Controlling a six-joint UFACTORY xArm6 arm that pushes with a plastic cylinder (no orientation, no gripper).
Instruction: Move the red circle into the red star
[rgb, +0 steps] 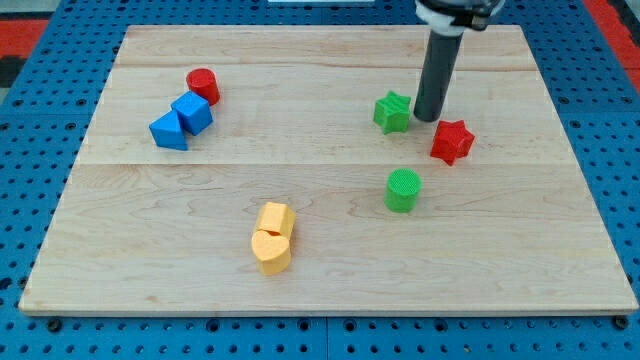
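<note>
Nearest: yellow heart (269, 253) touching yellow block (275, 218) above it. Green circle (403, 190), right of centre. Red star (451, 141) beyond it. My tip (428, 118), a bare rod holding nothing, between green star (393, 112) and red star. Blue triangle (168, 131), blue cube (192, 112). Red circle (203, 86), far left, touching the cube, well apart from the red star.

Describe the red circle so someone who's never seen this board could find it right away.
Start at the wooden board and go to its upper left part in the view, where three blocks cluster. The red circle is the topmost one, a short round cylinder touching the blue cube. It is the only red block there; the red star sits far right near my tip.
</note>
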